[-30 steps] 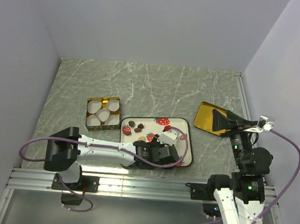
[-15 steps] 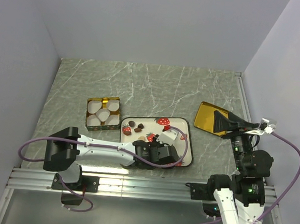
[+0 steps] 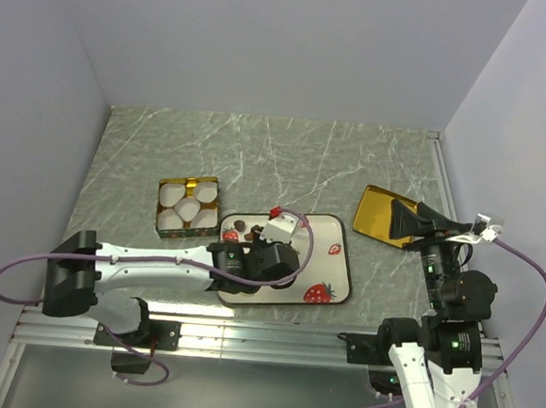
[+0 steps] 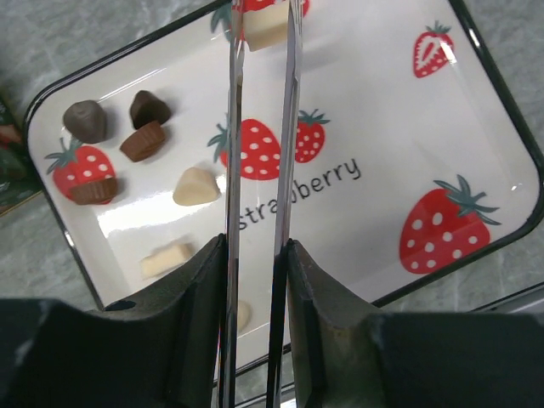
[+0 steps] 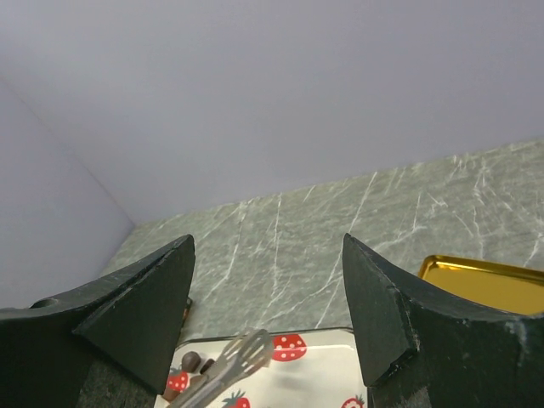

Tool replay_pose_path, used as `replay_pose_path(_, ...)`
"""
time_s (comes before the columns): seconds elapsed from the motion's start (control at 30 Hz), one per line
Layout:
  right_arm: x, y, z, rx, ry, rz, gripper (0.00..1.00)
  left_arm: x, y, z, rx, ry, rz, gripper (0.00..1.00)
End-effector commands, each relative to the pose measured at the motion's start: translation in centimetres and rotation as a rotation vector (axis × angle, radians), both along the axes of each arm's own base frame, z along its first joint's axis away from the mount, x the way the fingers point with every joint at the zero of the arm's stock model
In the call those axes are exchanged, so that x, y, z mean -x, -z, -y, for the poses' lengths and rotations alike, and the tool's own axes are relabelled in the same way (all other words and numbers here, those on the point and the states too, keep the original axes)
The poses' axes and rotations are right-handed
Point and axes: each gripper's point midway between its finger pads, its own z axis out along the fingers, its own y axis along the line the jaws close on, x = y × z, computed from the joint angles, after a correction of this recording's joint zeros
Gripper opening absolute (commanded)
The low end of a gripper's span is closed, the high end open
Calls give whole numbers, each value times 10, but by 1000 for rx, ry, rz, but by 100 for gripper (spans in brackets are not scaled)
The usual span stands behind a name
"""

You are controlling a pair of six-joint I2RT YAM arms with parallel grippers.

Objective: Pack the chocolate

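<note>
My left gripper [image 3: 257,259] hovers over the strawberry-print tray [image 3: 332,265]. It is shut on metal tongs [image 4: 289,127], whose tips pinch a cream-white chocolate [image 4: 265,25]. In the left wrist view the gripper [image 4: 257,246] looks down on the tray [image 4: 501,127]. Several dark brown chocolates [image 4: 142,142] and cream ones [image 4: 195,185] lie at its left end. They show small in the top view [image 3: 243,228]. My right gripper [image 3: 414,220] is open and empty, raised at the right. In its own view [image 5: 268,246] the tongs [image 5: 242,357] show below.
A gold tin [image 3: 188,207] with white paper cups stands left of the tray. Its gold lid [image 3: 378,215] lies at the right, under my right gripper, and shows in the right wrist view [image 5: 484,280]. Walls close in on the left, back and right.
My left arm has swung left and drawn back, carrying the gripper and tongs from the tray's right-middle to its left-middle. The right arm has not moved.
</note>
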Motion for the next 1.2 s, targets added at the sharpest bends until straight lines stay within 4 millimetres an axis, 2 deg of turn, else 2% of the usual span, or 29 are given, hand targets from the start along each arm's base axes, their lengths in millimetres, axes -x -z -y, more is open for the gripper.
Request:
replay_pose_path(0.0,-6,-11,-2,4,-7,36,77,-10,-21,-19,64,-72,42,34)
replay_pose_path(0.07,-13,-11,-4,2,-17,30,77,-13,-21,-34,68,-109,49,34)
replay_pose_path(0.2,-26,-14,-13,-3,-63,42,77,-26,-39,-67,133,-197,69,34)
replay_pose_path(0.27,-35,-11,-17,-8,-78,30,77,-31,-40,-82,140,-227,78,34)
replay_pose_path(0.3,-38,-14,-19,-11,-93,41,77,-39,-49,-94,176,-264,93,34)
replay_pose_path(0.33,-41,-13,-21,-12,-100,40,77,-42,-48,-102,172,-272,99,34)
replay_pose_path(0.37,-47,-14,-23,-13,-108,41,77,-49,-55,-113,202,-306,112,34)
replay_pose_path(0.5,-58,-13,-29,-17,-139,34,77,-65,-61,-136,233,-350,133,34)
replay_pose_path(0.7,-67,-20,-30,-14,-142,47,77,-92,-56,-160,198,-416,139,33)
replay_pose_path(0.87,-78,-14,-35,-17,-166,31,77,-111,-49,-185,205,-470,136,33)
replay_pose_path(0.97,-81,-18,-37,-18,-177,40,77,-113,-41,-194,189,-484,121,33)
replay_pose_path(1.17,-82,-16,-39,-19,-185,33,77,-112,-32,-198,175,-478,96,33)
